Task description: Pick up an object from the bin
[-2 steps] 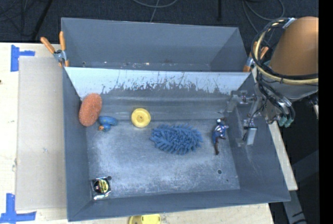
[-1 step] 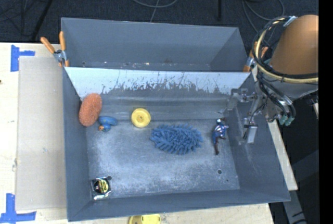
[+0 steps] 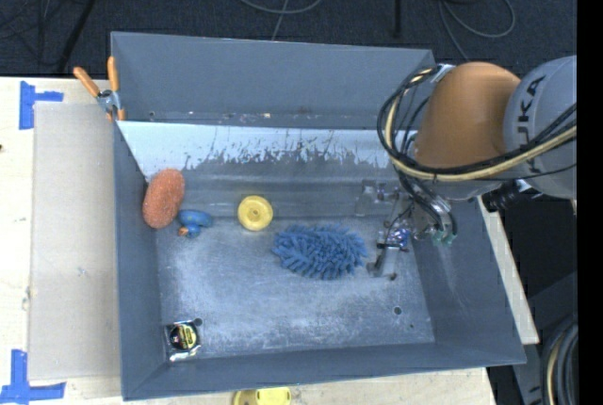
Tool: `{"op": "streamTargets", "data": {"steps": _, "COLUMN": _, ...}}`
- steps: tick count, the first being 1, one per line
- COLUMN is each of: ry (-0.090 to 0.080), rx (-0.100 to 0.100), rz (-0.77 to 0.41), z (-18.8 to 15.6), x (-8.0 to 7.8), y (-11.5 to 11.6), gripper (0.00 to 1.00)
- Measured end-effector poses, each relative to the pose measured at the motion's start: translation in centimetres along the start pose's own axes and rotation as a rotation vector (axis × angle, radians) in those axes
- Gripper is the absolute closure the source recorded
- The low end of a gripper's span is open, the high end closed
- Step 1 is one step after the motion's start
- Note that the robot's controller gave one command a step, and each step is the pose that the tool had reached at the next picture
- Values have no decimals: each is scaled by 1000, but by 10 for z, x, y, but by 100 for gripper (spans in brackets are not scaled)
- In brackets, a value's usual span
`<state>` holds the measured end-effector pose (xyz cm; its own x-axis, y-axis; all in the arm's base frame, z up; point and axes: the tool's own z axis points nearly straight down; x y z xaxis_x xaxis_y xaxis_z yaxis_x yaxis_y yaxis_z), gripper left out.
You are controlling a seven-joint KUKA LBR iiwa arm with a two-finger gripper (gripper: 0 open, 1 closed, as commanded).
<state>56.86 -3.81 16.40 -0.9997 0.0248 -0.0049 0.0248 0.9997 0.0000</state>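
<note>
My gripper point(image 3: 386, 260) hangs low at the right side of the bin, its dark fingers pointing down just right of a blue shaggy mop-like thing point(image 3: 320, 251). That blue thing lies flat on the bin floor near the middle, beside the fingers and not between them. A yellow round thing point(image 3: 254, 213) sits further left of it.
At the left wall lie an orange-brown oval sponge point(image 3: 163, 198) and a small blue toy point(image 3: 194, 222). A small tape measure point(image 3: 183, 336) rests in the front left corner. The arm's orange dome and cables hang over the bin's right rim.
</note>
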Motion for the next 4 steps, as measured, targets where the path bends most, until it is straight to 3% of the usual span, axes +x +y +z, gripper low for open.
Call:
{"op": "streamTargets", "data": {"steps": 1, "ry": 7, "rx": -1, "rz": -174, "z": 9, "x": -24, "y": 50, "gripper": 0}}
{"op": "streamTargets", "data": {"steps": 2, "ry": 4, "rx": -1, "rz": -160, "z": 39, "x": -29, "y": 63, "gripper": 0}}
{"op": "streamTargets", "data": {"steps": 3, "ry": 9, "rx": -1, "rz": -229, "z": 97, "x": -41, "y": 65, "gripper": 0}}
{"op": "streamTargets", "data": {"steps": 4, "ry": 0, "rx": 0, "rz": -46, "z": 93, "x": -29, "y": 71, "gripper": 100}}
